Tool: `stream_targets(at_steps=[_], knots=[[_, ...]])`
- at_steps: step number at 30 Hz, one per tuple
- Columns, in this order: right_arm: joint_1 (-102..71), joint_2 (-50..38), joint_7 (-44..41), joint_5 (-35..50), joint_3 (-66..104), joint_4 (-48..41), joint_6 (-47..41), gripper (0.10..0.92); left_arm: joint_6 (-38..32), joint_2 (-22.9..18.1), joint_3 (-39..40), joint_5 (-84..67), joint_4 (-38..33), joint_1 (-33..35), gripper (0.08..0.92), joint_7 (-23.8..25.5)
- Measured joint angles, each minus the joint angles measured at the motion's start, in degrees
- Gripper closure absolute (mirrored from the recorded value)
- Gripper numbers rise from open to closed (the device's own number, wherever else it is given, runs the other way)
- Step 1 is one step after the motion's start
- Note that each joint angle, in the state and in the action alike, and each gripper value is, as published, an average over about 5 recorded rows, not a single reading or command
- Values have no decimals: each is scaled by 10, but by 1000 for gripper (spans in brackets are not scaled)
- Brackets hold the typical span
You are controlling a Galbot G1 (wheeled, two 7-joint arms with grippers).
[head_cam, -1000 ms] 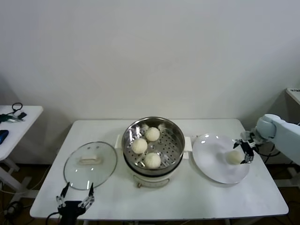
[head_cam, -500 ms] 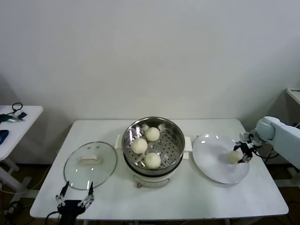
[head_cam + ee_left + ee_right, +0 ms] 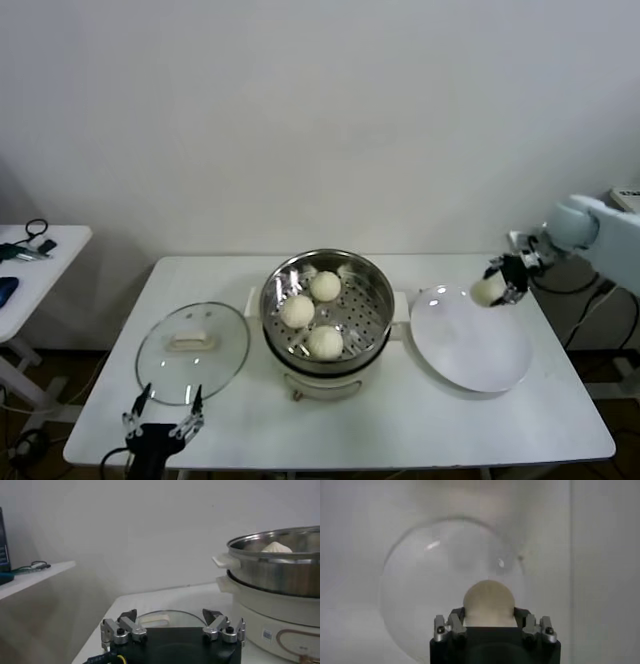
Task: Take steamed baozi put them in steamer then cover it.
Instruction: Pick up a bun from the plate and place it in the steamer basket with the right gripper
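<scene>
In the head view, the right gripper (image 3: 497, 284) clamps a smooth, round cream-white dough bun (image 3: 487, 291) above the 1 o'clock rim of the flat white plate (image 3: 470, 345), clear of the shiny round stainless-steel steamer (image 3: 327, 310) holding three more buns (image 3: 324, 286). The round clear glass lid (image 3: 192, 350) lies flat at the steamer's 9 o'clock. The left wrist view shows the left gripper (image 3: 172, 625) spread wide and empty at the table's near edge; the right wrist view shows the domed bun pinched between the fingers (image 3: 454, 622) above the plate.

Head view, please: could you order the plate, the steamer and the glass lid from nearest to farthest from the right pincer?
The right pincer holds a baozi above the plate's far edge.
1. Plate: just below it, on the table's right side.
2. Steamer: centre of the table, three baozi inside.
3. Glass lid: far left, near the left pincer.
</scene>
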Motion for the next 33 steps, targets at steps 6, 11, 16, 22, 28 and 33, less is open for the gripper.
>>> stream_targets(at_steps=[6, 11, 16, 22, 28, 33], knots=[[117, 28, 23, 102, -61, 103, -49, 365, 1, 5, 1, 0, 0, -3, 177, 0], [148, 57, 53, 158, -74, 164, -88, 364, 2, 6, -2, -2, -1, -4, 177, 1], [137, 90, 85, 182, -74, 195, -120, 364, 3, 6, -4, -3, 0, -6, 177, 1], [97, 126, 118, 183, -61, 204, -151, 364, 3, 4, -4, -3, 1, -5, 177, 0], [51, 153, 141, 166, -49, 198, -173, 364, 3, 5, -8, -3, 1, -3, 177, 0], [19, 170, 156, 152, -42, 188, -186, 364, 3, 6, -9, -3, 1, -3, 177, 0]])
